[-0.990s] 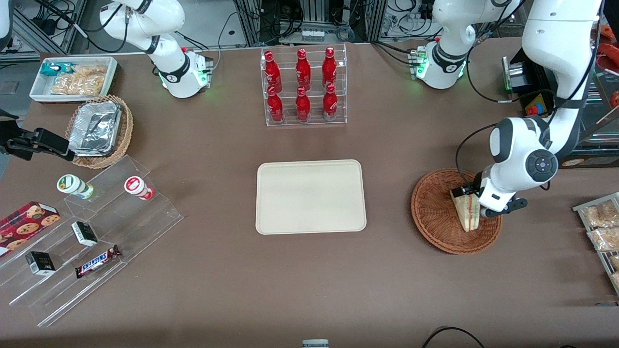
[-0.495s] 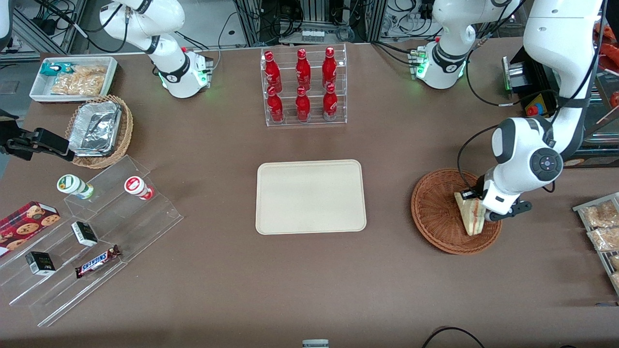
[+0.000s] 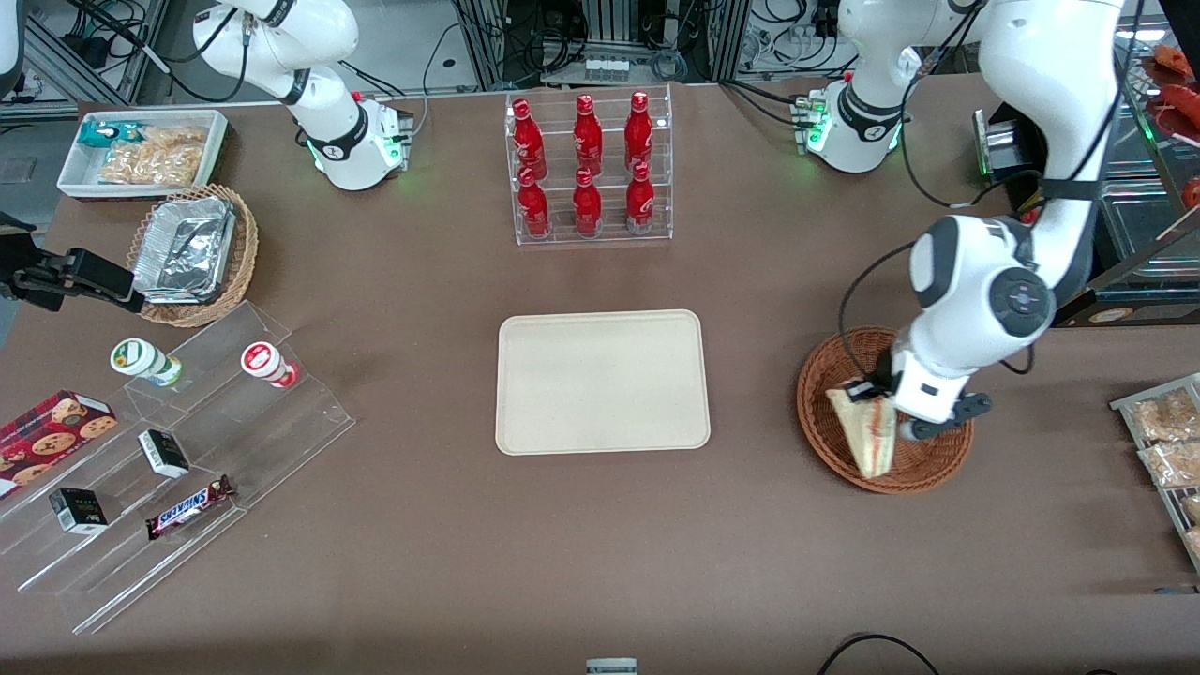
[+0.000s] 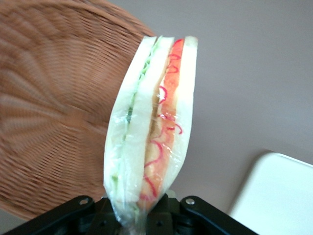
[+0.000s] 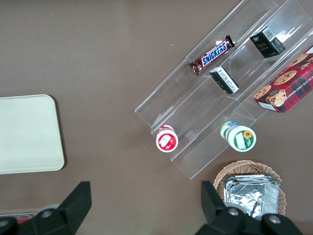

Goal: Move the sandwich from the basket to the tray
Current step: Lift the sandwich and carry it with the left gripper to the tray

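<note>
Claw (image 3: 886, 405) gripping wrapped sandwich (image 3: 867, 433), red-green filling

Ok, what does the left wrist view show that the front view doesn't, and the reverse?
Only the wrist view shows the sandwich's red and green layers close up, clamped at its end in the gripper. Only the front view shows the whole table: bottle rack, candy shelves, foil trays, and the gripper above the basket. Both show the sandwich, basket and tray.
</note>
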Motion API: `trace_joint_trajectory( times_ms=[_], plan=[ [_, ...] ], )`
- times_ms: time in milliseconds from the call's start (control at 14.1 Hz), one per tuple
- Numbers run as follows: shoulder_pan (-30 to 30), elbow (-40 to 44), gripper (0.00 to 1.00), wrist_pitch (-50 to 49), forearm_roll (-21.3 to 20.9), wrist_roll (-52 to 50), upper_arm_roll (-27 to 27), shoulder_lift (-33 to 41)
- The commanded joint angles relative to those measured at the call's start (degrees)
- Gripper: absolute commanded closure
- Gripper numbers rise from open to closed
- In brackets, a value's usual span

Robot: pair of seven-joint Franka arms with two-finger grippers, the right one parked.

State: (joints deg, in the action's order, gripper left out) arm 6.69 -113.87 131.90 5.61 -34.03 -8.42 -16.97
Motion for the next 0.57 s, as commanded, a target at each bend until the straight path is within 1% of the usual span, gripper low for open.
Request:
trace_joint_trajectory(
  times_ms=[0, 212, 354, 495],
  plan=[
    [8.1, 5.0, 0.86, -0.9, -0.1, -11.5, 0.5, -3.8],
    [15.4, 8.4, 0.86, -0.9, -1.5, -16.3, 0.8, -8.2],
    [19.0, 9.6, 0.86, -0.8, -4.8, -18.0, 0.7, -10.3],
    [23.3, 12.2, 0.85, -0.8, -6.3, -19.1, 0.7, -13.3]
  ],
)
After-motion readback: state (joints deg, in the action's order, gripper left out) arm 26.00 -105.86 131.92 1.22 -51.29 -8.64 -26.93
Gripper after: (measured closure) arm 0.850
